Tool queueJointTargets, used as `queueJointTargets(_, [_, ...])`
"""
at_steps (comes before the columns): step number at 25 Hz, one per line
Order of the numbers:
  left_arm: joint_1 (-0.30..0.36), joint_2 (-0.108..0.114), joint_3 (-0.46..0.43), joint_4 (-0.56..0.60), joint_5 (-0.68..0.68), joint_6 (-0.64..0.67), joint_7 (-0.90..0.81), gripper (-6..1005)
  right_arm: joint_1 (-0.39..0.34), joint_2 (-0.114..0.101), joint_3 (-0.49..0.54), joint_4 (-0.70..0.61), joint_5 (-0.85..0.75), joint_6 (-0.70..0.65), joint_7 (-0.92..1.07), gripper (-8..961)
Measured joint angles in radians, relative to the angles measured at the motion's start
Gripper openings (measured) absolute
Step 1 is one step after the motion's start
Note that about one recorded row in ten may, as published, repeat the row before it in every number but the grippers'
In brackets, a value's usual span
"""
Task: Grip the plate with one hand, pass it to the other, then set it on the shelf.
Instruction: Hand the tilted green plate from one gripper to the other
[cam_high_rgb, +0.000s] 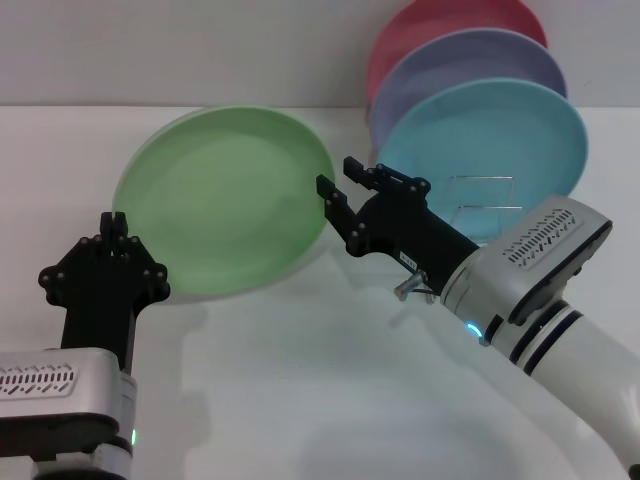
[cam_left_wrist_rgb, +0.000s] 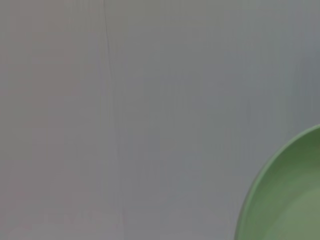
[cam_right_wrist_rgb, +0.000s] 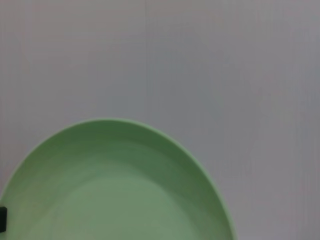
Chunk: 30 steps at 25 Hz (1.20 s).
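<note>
Your task object is the light green plate (cam_high_rgb: 225, 200), a round, shallow, matte dish with a smooth raised rim and no pattern. It is held tilted above the white table (cam_high_rgb: 300, 380), its hollow face turned toward your head camera. It sits left of centre in that view, between the two arms.

Behind and to the right stand three more plates of the same round form, overlapping one another on edge: a light blue plate (cam_high_rgb: 490, 150) in front, a lavender plate (cam_high_rgb: 480, 60) behind it and a red plate (cam_high_rgb: 440, 25) at the back. In front of the light blue plate's lower half you can see part of the shelf (cam_high_rgb: 485, 200), a thin silver wire rack with upright rectangular loops; the right arm crosses in front of its lower part. The green plate is well apart from the shelf.

Your right gripper (cam_high_rgb: 335, 190) is black, on a white arm with a perforated silver panel and a blue light. Its fingers meet the plate's right edge, one finger showing in front of the rim; the grip is part open at that edge.

Your left gripper (cam_high_rgb: 117, 228) is black and angular, pointing up at the plate's lower left rim. Its tips look together on that rim, though whether they clamp it cannot be told.

The left wrist view shows only a curved slice of the green plate (cam_left_wrist_rgb: 290, 200) against a plain grey wall; the right wrist view shows the plate (cam_right_wrist_rgb: 115, 190) broadly from its rim.
</note>
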Motion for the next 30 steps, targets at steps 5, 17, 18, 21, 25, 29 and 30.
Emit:
queueJointTargets(5, [0.003,0.0,0.001,0.004,0.007,0.0,0.007,34,-0.001,0.0,0.001,-0.004,0.0,0.0,0.0,362])
queueJointTargets(17, [0.012,0.0,0.001,0.013,0.027,0.0,0.013,35,0.002,0.0,0.002,-0.003,0.0,0.012,0.0,312])
queueJointTargets(18, [0.012,0.0,0.001,0.013,0.027,0.0,0.013,35,0.002,0.0,0.002,-0.003,0.0,0.012,0.0,301])
queueJointTargets(21, [0.012,0.0,0.001,0.013,0.027,-0.002,0.013,35,0.002,0.0,0.002,-0.003,0.0,0.012,0.0,269])
queueJointTargets(25, [0.012,0.0,0.001,0.013,0.027,-0.005,0.014,36,0.002,0.0,0.007,-0.003,0.0,0.012,0.0,255])
queueJointTargets(29, [0.012,0.0,0.001,0.012,0.025,-0.007,0.015,36,0.003,0.0,0.007,-0.001,0.0,0.012,-0.001,241])
queueJointTargets(30, [0.012,0.0,0.001,0.012,0.024,-0.007,0.015,36,0.003,0.0,0.007,0.0,0.0,0.012,-0.001,237])
